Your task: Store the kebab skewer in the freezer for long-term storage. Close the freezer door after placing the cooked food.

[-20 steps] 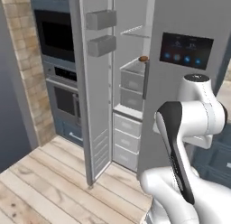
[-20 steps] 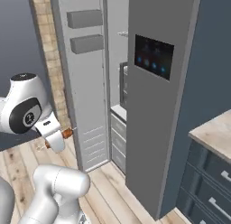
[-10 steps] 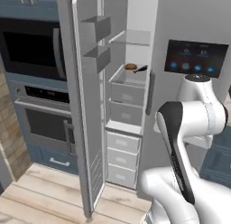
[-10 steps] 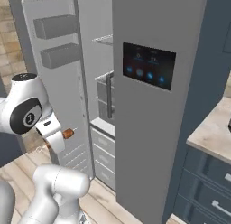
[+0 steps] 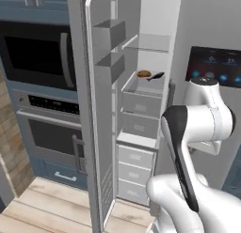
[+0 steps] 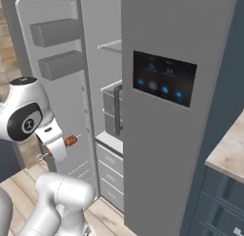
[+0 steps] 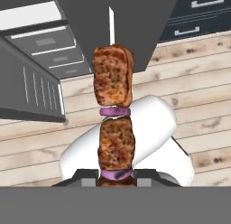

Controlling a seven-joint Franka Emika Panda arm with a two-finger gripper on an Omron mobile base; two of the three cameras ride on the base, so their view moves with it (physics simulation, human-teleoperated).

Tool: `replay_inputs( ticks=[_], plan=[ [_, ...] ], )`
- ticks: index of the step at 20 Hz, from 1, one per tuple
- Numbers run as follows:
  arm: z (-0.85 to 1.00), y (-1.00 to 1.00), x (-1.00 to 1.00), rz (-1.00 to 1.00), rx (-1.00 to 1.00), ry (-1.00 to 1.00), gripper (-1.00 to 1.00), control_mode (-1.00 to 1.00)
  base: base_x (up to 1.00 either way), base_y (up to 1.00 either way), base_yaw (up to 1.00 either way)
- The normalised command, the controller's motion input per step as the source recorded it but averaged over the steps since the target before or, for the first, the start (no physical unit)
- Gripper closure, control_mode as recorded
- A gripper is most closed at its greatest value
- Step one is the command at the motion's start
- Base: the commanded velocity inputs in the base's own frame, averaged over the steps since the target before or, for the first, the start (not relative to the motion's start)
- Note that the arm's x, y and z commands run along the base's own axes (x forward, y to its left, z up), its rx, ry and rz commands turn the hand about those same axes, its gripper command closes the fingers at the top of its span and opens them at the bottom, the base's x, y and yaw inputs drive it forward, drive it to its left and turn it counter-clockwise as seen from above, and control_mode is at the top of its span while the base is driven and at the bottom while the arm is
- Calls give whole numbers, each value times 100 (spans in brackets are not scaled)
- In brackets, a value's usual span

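Observation:
The kebab skewer [image 7: 114, 123], brown meat chunks with purple rings on a thin stick, stands up between my gripper's [image 7: 116, 179] two dark tips, which are shut on its middle. In the right base view the gripper [image 6: 60, 145] hangs low beside the arm and the kebab skewer [image 6: 71, 140] points toward the freezer door [image 6: 62, 97]. That door stands swung wide open, its two grey bins facing me. The freezer [image 5: 141, 110] shows glass shelves and white drawers behind the freezer door [image 5: 101, 133]. The freezer [image 6: 108, 92] lies right of and beyond the skewer.
A round tan bun [image 5: 143, 73] and a dark-handled item [image 5: 156, 76] lie on a freezer shelf. The black microwave [image 5: 37, 53] and wall oven [image 5: 47, 133] stand left of the open door. The grey door with touch display [image 6: 164, 79] and a counter corner [image 6: 228, 154] stand right.
The whole picture has shifted and grown: the base has driven closer to the freezer. The gripper holds the skewer in the same pose beside the arm.

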Motion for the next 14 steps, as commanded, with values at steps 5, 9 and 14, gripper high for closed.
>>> replay_inputs(
  ticks=[5,9,14],
  plan=[
    [0,0,0,0,0,0,100,100,45,19,1],
    [0,0,0,0,0,0,100,100,52,18,10],
    [0,0,0,0,0,0,100,100,57,1,13]
  ],
)
